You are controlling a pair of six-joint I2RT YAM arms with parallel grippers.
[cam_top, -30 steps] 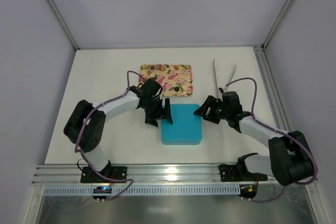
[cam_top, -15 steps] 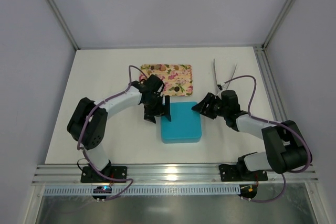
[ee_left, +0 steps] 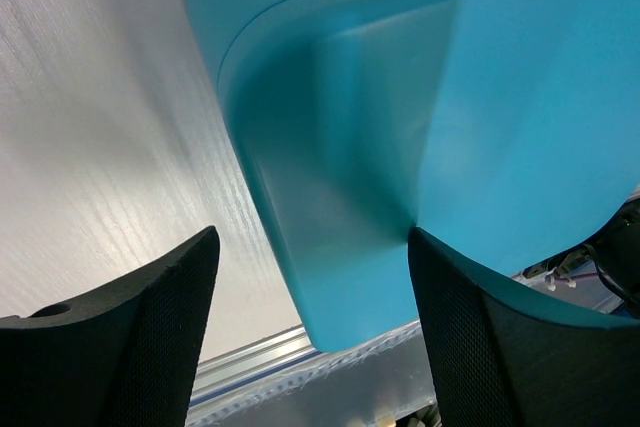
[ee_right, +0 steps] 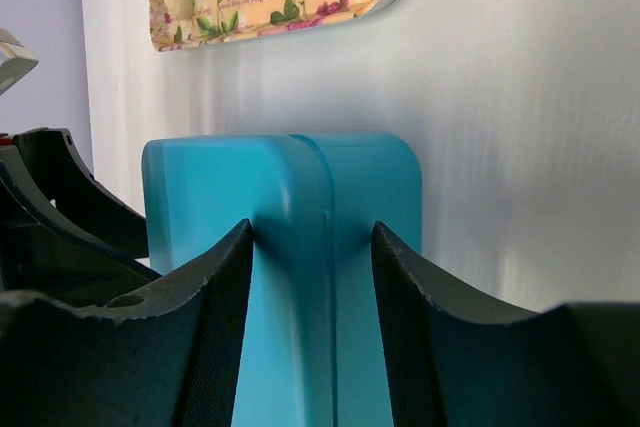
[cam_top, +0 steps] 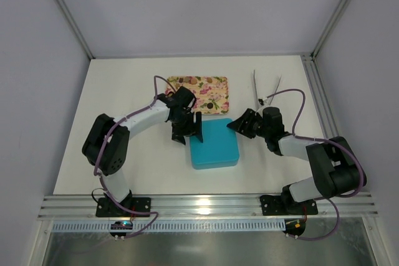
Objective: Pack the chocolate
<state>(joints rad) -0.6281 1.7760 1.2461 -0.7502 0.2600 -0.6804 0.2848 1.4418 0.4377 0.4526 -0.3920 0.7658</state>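
Closed in by plain pale grey walls: back wall (cam_top: 199,10), left wall (cam_top: 31,91), right wall (cam_top: 374,104); slanting metal struts (cam_top: 65,12) up the two rear corners; off-white table (cam_top: 124,85), faintly wood-grained, between them; aluminium rail (cam_top: 156,202) along the near edge; perforated white strip (cam_top: 206,224) just below, then dull sheet metal (cam_top: 206,250); soft, even light, one bright glint on the rail.
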